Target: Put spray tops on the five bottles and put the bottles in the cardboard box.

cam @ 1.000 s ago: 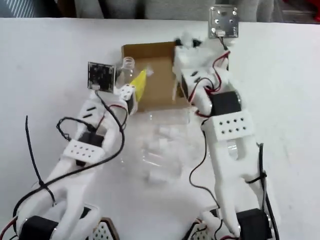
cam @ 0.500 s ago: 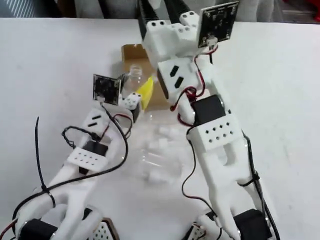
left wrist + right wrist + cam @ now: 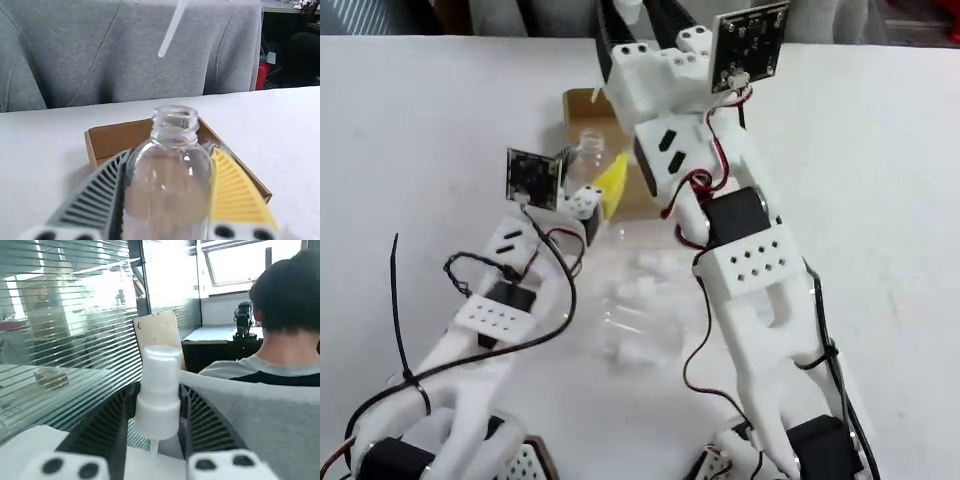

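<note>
Right gripper (image 3: 156, 407) pinches a spray top (image 3: 159, 385) by its body, tube pointing down, high over the table. Left gripper (image 3: 170, 160) is pressed onto an upright, uncapped bottle (image 3: 167, 195) close to the box (image 3: 115, 137). The tube (image 3: 170, 30) hangs above the bottle's neck, well apart from it. The step in hand looks like capping: the top must next come down in line, tube into the neck, then seat firmly

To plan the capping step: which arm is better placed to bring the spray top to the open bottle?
Right. Its jaws are shut on the spray top, raised, its tube hanging above the bottle; the left jaws hold this open bottle upright by the cardboard box.
</note>
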You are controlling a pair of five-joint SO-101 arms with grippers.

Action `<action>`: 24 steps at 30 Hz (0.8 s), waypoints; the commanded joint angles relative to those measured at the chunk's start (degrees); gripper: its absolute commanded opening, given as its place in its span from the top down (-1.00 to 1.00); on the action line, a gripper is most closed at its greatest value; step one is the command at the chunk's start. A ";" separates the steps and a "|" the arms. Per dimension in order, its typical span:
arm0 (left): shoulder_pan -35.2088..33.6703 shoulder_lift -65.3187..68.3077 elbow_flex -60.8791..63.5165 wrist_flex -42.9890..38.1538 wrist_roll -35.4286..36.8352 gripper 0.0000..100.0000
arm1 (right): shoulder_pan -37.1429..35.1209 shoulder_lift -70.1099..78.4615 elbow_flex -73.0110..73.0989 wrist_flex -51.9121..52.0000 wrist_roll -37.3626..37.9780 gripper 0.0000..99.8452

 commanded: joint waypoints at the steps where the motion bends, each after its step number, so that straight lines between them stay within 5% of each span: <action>1: 0.48 -2.33 -0.26 -1.67 0.18 0.95 | 0.40 -3.38 -2.73 3.30 0.53 0.97; 24: 0.57 -2.33 -0.26 -1.67 0.18 0.95 | 0.04 -7.43 0.97 8.04 0.00 0.97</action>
